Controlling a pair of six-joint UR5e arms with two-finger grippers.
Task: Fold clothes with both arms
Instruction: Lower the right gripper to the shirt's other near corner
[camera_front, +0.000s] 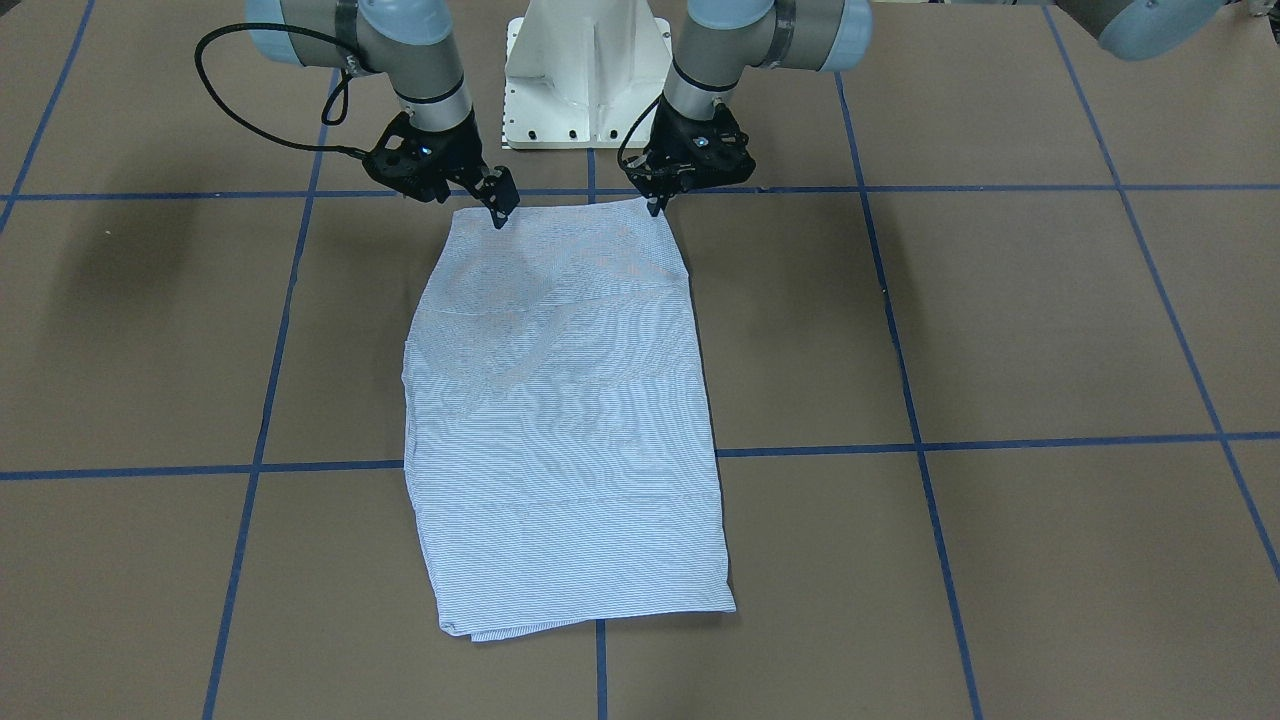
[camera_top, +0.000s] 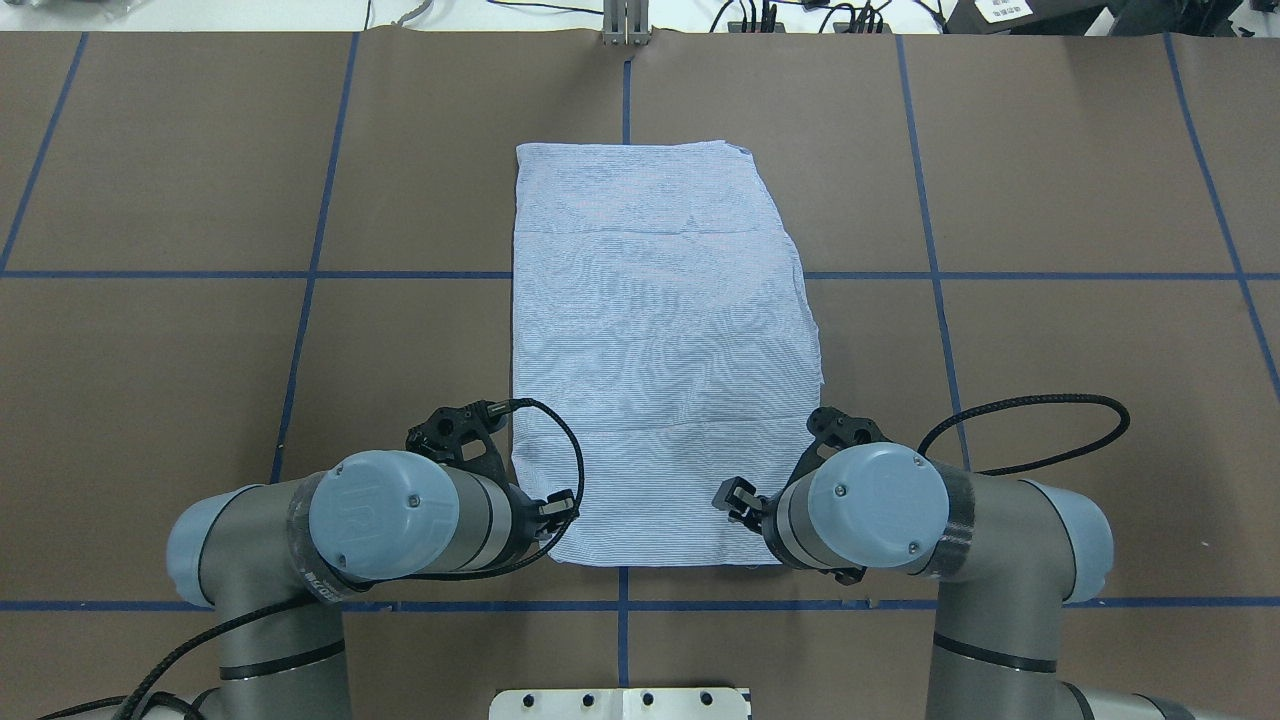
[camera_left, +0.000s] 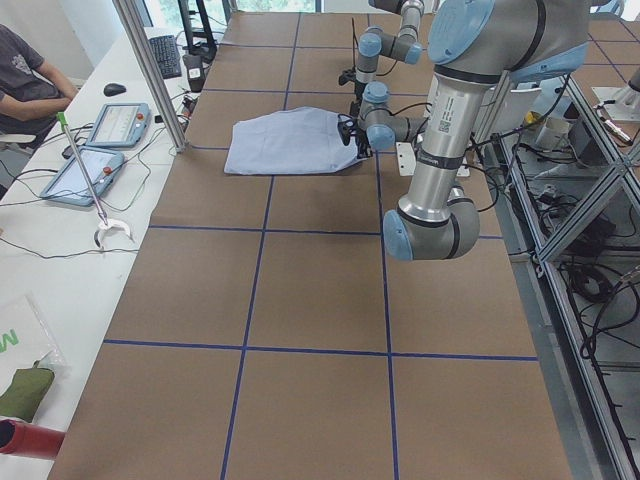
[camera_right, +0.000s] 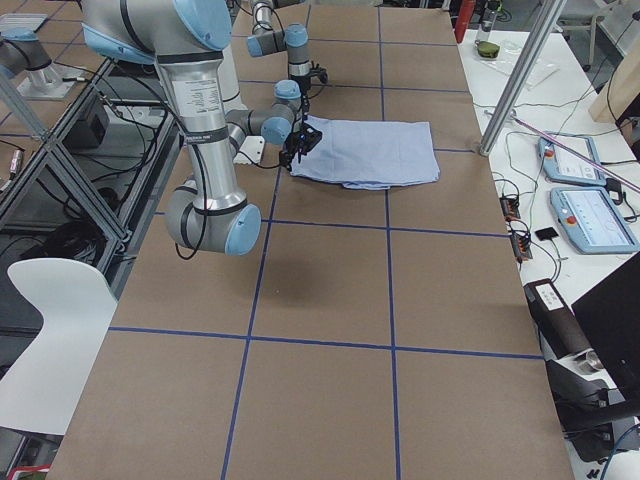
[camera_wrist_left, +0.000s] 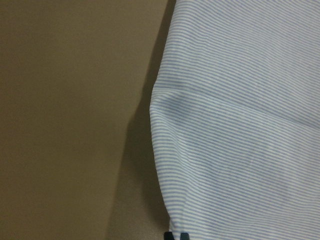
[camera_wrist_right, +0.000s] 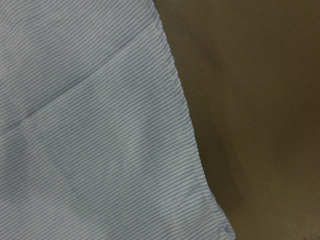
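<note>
- You had the shirt lying flat on the table, folded into a long strip running away from the base
- Your left gripper sat at the strip's near corner on its side, fingertips pressed together and pinching the cloth edge
- Your right gripper stood at the other near corner, tips touching the shirt; it was spread, not pinching
- The strip crossed a blue tape line, its far end flat and well apart from both grippers
</note>
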